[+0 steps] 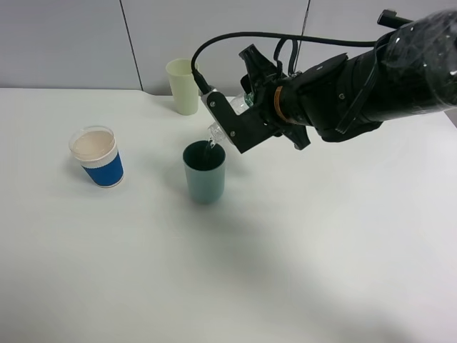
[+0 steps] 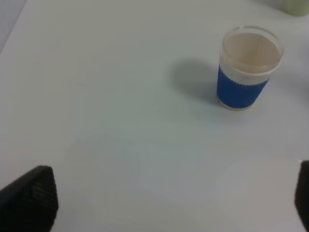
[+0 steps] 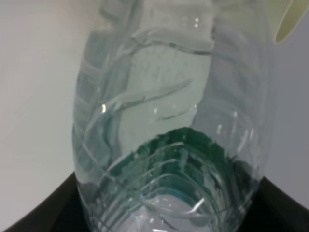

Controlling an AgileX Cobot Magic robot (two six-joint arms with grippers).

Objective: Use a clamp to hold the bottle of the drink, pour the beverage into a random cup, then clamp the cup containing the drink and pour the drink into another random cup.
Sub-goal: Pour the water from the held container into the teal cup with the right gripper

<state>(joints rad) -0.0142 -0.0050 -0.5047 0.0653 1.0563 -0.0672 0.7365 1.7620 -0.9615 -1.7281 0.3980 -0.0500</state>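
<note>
Small water bottle (image 3: 169, 121): thin clear plastic, likely light, squashy and slippery; right gripper (image 1: 227, 123) pinches its green-labelled middle, probably the firmest hold.

My bottle (image 3: 169, 96) tips over the cup (image 1: 205, 179) at the middle of the table (image 1: 321, 271); paper cup (image 1: 98, 158) toward its left edge, tumbler (image 1: 183, 87) at its back edge

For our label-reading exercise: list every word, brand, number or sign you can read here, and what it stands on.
None readable.
The bottle shows a green patch, perhaps its label, with no legible lettering.
The blue-sleeved cup, teal cup and pale tumbler show no print.
</note>
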